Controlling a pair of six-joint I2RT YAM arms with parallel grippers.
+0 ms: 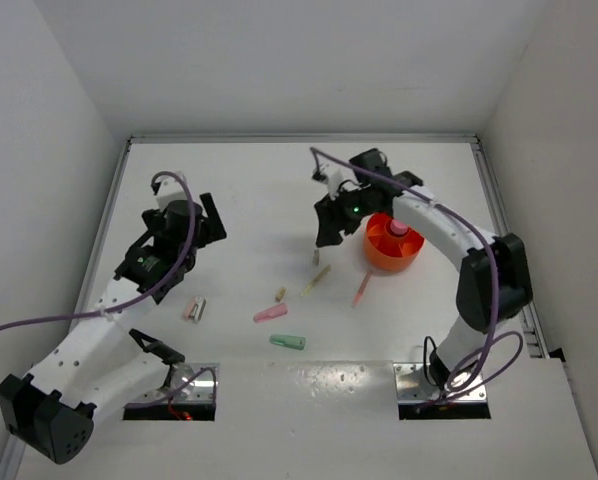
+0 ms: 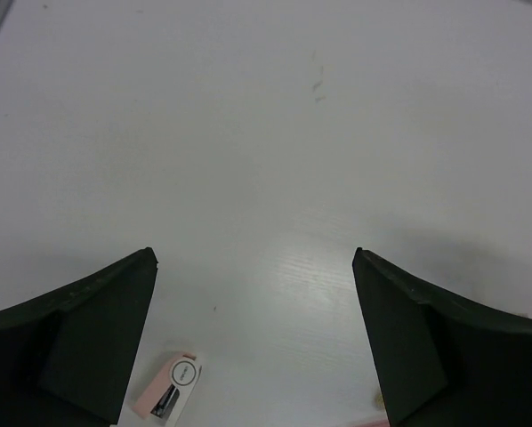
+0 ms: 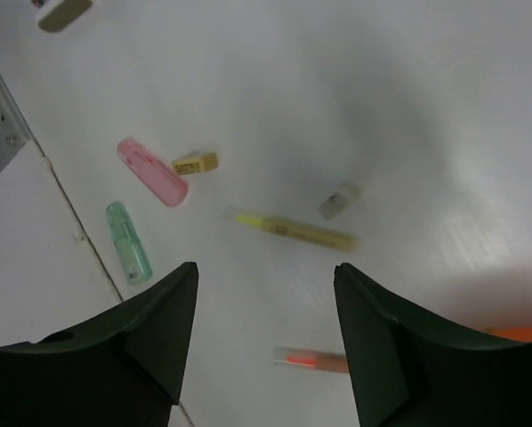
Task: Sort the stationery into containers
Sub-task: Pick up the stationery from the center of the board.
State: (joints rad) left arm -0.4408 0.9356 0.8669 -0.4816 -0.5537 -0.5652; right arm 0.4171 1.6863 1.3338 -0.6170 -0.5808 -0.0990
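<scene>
On my desk [image 1: 249, 180], green marker [image 1: 287, 342] nearest, pink marker [image 1: 270, 314] beyond, yellow stick [image 1: 315, 281], pink stick [image 1: 362, 290], then orange cup [image 1: 379, 255] holding one pink-capped tube [image 1: 399, 229], my left gripper [image 1: 211, 220] and right gripper [image 1: 328, 233] both spread wide, empty.

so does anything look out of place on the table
Nothing spilled or broken. Loose pieces lie left of the orange cup: a pink marker, a green marker, a yellow stick. A small pink piece sits apart near the left arm.
</scene>
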